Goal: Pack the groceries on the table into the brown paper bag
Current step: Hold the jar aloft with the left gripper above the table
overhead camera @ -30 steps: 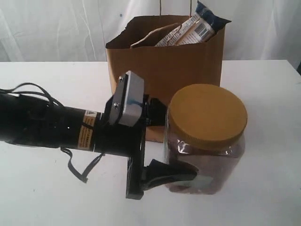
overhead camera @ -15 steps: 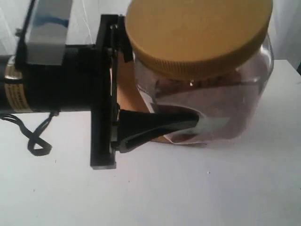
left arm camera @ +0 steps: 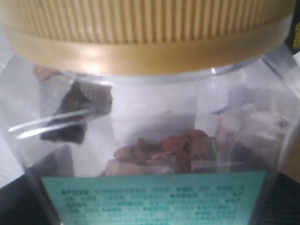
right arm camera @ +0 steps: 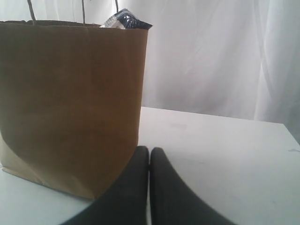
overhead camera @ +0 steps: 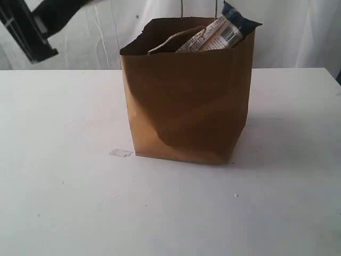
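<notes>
Writing: the yellow-lidded clear jar (left arm camera: 150, 131) carries a green label (left arm camera: 154, 199), print too blurred to read. The dark-blue pasta packet (overhead camera: 226, 26) shows a barcode, digits illegible.

Change: half a second ago the jar and left arm blocked the exterior view. Now only a black arm part (overhead camera: 29, 26) shows at the upper left corner, and the jar is out of that view.

The left gripper (left arm camera: 150, 159) holds the jar, its fingers mostly hidden. The right gripper (right arm camera: 150, 154) has its fingers pressed together beside the brown paper bag (overhead camera: 186, 101), which stands upright on the table (overhead camera: 64, 202). The packet protrudes from the bag. A small clear scrap (overhead camera: 121, 153) lies near the bag.
</notes>
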{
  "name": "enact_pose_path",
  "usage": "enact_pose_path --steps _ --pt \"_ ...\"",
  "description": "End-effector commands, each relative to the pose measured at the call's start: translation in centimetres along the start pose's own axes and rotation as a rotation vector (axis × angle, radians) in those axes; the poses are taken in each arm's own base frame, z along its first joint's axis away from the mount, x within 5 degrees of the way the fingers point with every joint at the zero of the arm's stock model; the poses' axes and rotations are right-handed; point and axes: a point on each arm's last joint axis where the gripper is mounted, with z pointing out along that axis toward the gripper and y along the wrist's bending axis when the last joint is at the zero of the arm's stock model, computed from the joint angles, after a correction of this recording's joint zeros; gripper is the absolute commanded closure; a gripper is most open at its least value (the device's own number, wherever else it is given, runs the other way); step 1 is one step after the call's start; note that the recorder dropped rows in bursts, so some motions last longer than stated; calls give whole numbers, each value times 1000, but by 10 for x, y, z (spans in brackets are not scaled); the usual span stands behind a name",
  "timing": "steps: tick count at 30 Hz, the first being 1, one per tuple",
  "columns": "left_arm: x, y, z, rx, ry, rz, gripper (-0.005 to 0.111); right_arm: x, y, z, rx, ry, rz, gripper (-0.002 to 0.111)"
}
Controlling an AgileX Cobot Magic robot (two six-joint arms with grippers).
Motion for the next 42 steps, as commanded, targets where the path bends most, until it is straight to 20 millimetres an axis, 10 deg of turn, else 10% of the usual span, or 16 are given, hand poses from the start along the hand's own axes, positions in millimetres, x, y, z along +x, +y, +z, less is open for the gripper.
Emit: enact_pose_path --steps 1,8,20,28,42 --pt "-5 22 34 -34 -8 14 107 1 0 0 3 2 8 108" --pt "10 37 106 -67 117 -416 107 1 0 0 3 2 10 108" --pt "9 47 152 -102 89 -557 107 1 0 0 3 2 10 108" --pt "-23 72 148 -109 -195 -646 107 1 0 0 3 2 10 108" --pt "-1 150 84 -480 520 -69 107 1 0 0 3 2 10 108"
